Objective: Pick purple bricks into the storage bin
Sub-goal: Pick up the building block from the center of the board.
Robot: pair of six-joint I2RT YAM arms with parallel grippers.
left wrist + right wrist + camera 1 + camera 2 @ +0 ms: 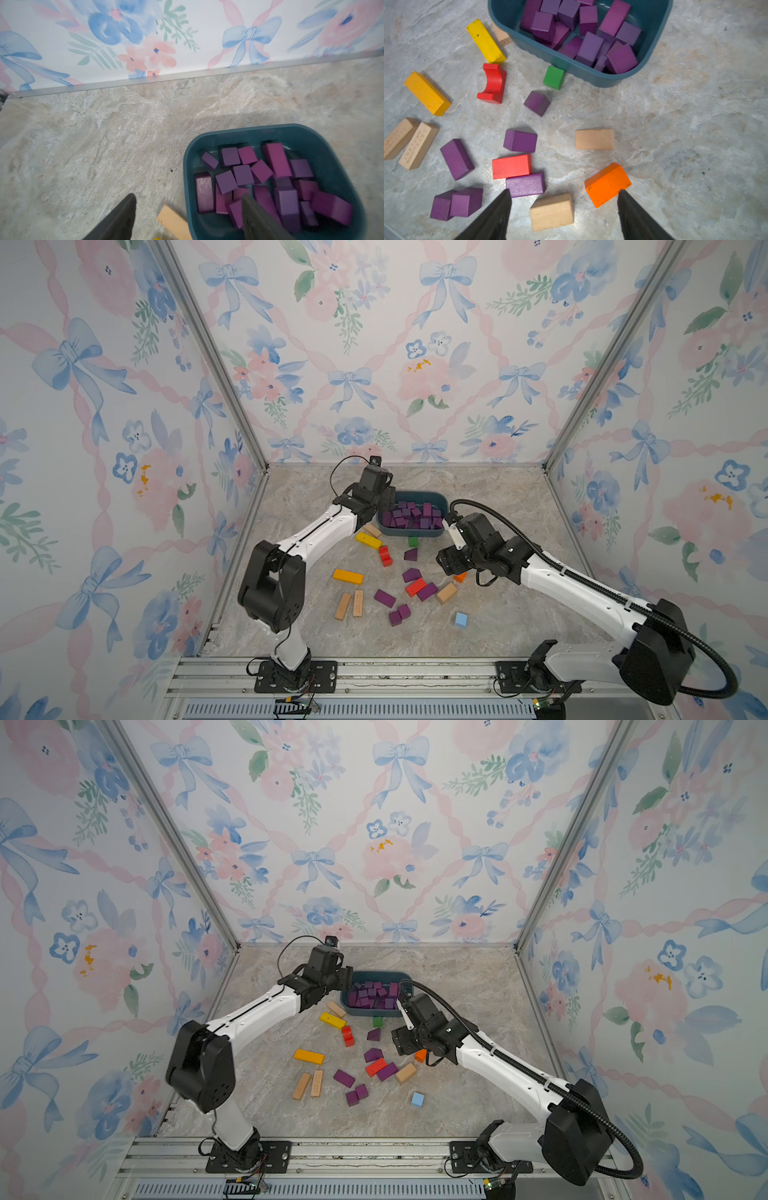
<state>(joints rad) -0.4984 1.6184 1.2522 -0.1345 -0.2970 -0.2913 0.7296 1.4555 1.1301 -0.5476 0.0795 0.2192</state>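
Marbled tabletop (498,506) carries the bin (415,533) at its back. Left claw (189,196) gapes empty at the bin's rim; right claw (564,190) gapes empty in front of it. Purple bricks (415,515) heap the bin, and six more lie loose before it. Nearest brick (525,184) touches a red block (511,166); a careless pinch could drag both.

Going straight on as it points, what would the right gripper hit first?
Probably the tan block lying between the open fingers of the right gripper in its wrist view; the orange block by one fingertip is close too.
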